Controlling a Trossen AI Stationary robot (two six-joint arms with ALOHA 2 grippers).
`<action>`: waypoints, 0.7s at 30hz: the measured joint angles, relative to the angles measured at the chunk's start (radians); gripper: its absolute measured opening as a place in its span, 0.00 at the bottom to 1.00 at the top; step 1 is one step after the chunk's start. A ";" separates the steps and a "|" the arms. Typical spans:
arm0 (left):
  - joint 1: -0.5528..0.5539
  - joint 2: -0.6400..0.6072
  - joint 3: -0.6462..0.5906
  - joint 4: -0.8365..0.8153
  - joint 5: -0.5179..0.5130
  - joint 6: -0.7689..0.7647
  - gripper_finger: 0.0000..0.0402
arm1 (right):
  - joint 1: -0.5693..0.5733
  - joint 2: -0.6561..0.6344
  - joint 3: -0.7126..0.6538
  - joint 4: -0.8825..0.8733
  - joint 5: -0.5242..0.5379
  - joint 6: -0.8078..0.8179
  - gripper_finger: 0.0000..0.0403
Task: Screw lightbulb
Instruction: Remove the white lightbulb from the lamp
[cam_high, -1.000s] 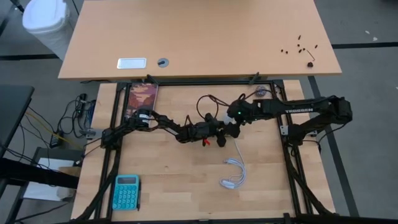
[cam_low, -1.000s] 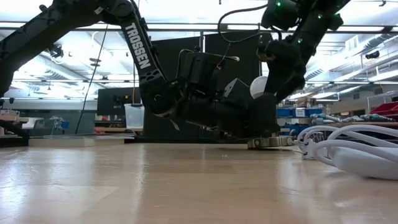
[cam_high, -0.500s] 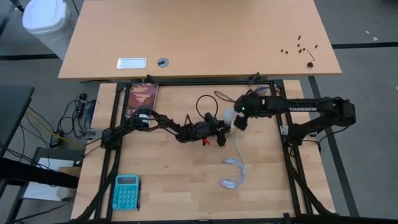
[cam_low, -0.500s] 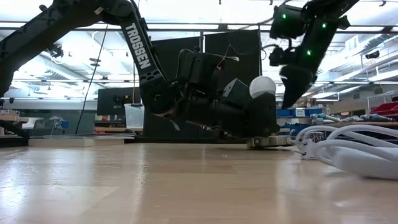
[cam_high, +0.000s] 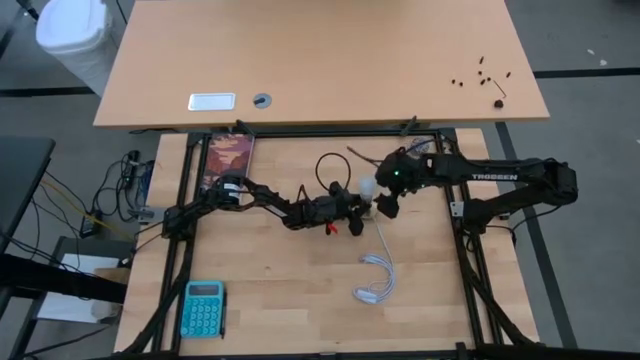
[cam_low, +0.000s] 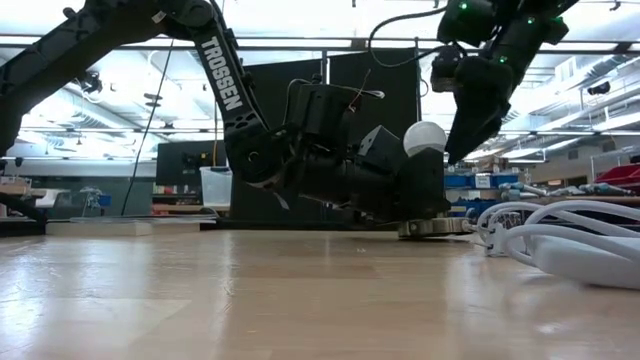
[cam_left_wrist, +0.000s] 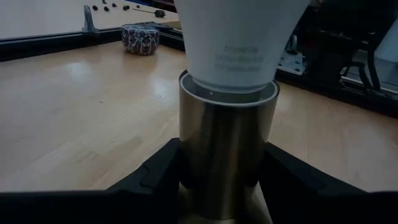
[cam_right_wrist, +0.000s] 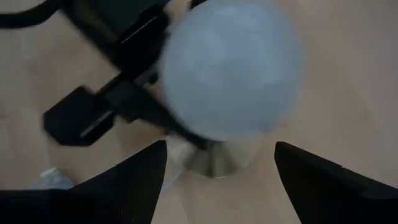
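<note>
The white lightbulb (cam_low: 424, 137) stands upright with its base in a brass socket (cam_left_wrist: 227, 155) near the table's middle; it also shows in the high view (cam_high: 368, 188). My left gripper (cam_high: 352, 208) reaches in low from the table's left and is shut on the socket. My right gripper (cam_right_wrist: 221, 146) is open just above the bulb's dome (cam_right_wrist: 230, 74) and a little toward the table's right (cam_low: 468, 125). Its fingers stand just to the right of the dome without touching it. My left gripper pinches the socket's brass barrel (cam_left_wrist: 186, 149) between its two fingers (cam_left_wrist: 155, 177), one on each side. The fingers come in nearly level from the table's left. The socket stands upright with its foot (cam_low: 430, 229) on the table and the bulb in its mouth.
A coiled white cable (cam_high: 378, 278) lies on the table near the socket, toward the near edge, and fills the low view's right (cam_low: 560, 245). A teal calculator (cam_high: 204, 308) lies near left, a book (cam_high: 230, 160) far left, a small patterned tin (cam_left_wrist: 140, 38) far right.
My right gripper, which stood over and around the bulb a second ago, has come off it and drawn up and toward the table's right, turning about its wrist. The bulb's dome now shows bare. The bulb, the socket and my left gripper have stayed in place.
</note>
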 joint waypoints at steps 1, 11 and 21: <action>0.000 0.000 0.000 -0.001 -0.001 0.000 0.46 | 0.003 0.009 0.000 0.001 -0.016 0.000 0.76; 0.000 0.000 0.000 0.000 -0.001 -0.001 0.46 | 0.029 0.094 0.000 0.102 0.037 0.018 0.76; -0.001 0.000 0.000 0.000 -0.004 -0.001 0.46 | -0.076 0.069 0.000 -0.091 0.346 0.028 0.76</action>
